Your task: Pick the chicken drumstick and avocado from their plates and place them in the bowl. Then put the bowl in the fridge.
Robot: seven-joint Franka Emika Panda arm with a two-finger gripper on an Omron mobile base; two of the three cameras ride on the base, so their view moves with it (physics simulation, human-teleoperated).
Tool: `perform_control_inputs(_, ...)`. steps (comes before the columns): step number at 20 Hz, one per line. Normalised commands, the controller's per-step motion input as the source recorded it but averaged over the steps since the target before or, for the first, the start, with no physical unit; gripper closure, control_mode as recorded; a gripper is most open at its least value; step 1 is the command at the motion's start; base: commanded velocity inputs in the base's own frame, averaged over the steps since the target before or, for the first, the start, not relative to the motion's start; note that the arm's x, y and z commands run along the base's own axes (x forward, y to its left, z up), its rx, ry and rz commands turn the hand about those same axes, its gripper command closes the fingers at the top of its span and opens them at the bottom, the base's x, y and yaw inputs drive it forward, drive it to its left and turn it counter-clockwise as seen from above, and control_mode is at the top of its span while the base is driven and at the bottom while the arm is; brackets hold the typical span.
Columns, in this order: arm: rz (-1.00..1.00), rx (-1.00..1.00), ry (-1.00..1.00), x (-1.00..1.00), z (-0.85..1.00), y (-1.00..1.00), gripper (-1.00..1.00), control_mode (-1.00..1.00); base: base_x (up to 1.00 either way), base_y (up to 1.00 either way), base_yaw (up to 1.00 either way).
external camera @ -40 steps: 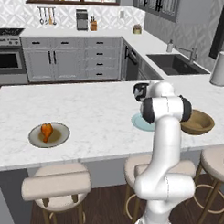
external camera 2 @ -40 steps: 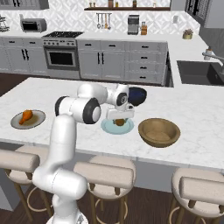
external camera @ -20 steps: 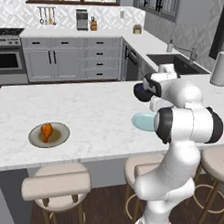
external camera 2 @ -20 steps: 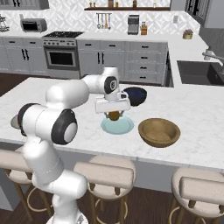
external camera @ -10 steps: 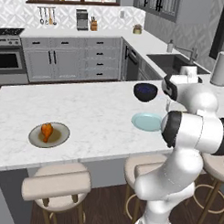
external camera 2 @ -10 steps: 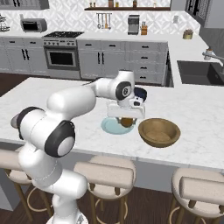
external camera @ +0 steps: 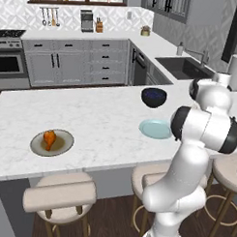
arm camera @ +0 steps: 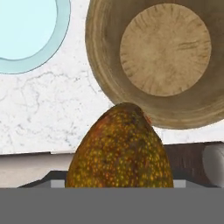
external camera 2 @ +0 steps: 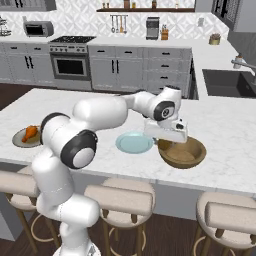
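A: Left base view: what sits where?
B: The chicken drumstick lies on the olive-tan plate, lower left of frame. The pale teal plate sits right of centre on the white counter, a dark bowl behind it.

A: And the right base view?
B: The claw hangs over the far left rim of the wooden bowl, centre-right, beside the teal plate. The drumstick rests at the left edge.

A: The hand view?
B: The avocado fills the lower centre, pinched in the claw, poised over the counter's edge just short of the bowl at upper right.
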Motion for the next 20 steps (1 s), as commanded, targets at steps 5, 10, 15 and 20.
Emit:
perform_control_inputs(5, 0.00, 0.19, 0.00, 0.35, -0.18, -0.53, 1.00, -1.00, 0.00, 0.00, 0.00)
perform_control_inputs(10, -0.02, 0.01, 0.00, 0.33, -0.33, -0.05, 1.00, -1.00, 0.00, 0.00, 0.00)
perform_control_inputs(15, -0.14, -0.06, 0.01, 0.34, -0.31, 0.08, 1.00, -1.00, 0.00, 0.00, 0.00)
perform_control_inputs(20, -0.05, -0.02, 0.01, 0.25, -0.37, 0.02, 1.00, -1.00, 0.00, 0.00, 0.00)
